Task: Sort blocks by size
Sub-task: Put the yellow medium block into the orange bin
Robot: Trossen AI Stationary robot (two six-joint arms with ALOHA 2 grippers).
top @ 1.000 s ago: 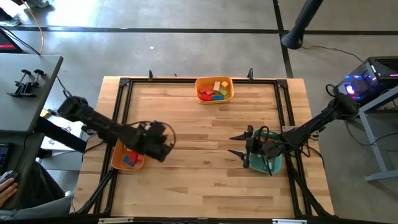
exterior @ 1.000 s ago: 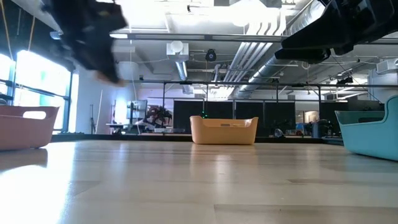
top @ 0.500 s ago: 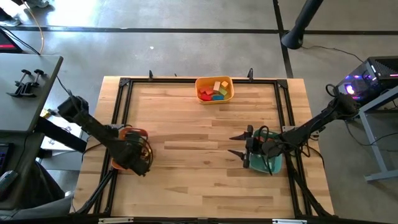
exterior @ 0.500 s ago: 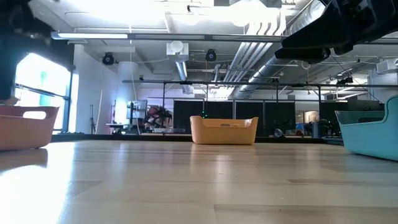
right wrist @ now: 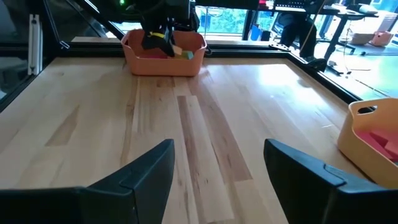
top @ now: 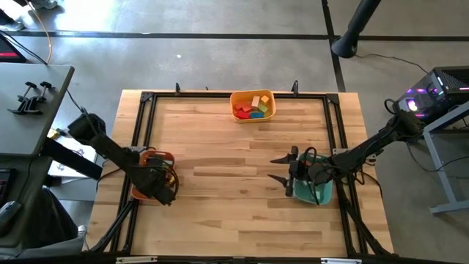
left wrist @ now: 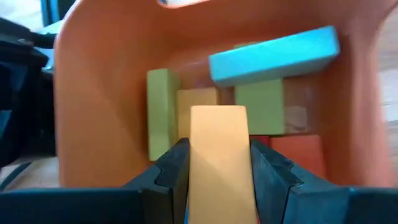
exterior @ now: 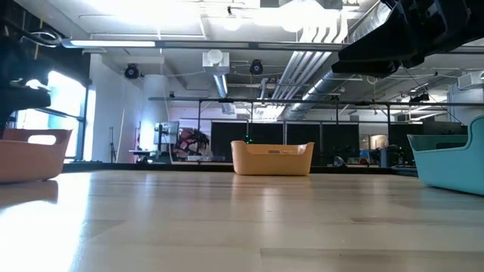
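Orange block (left wrist: 217, 155) lengthwise between left hand's (left wrist: 214, 168) fingers, pointing into orange tray (left wrist: 99, 93); right hand (right wrist: 217, 168) wide.

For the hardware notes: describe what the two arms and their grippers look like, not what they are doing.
Both arms are dark, nearly black, built of slim jointed segments. The left arm carries looped black cables near its wrist; the left gripper has two dark blue-grey fingers with angular, stepped inner faces. The right arm is likewise cabled, and the right gripper has two broad, dark, wedge-shaped fingers. No markings show.
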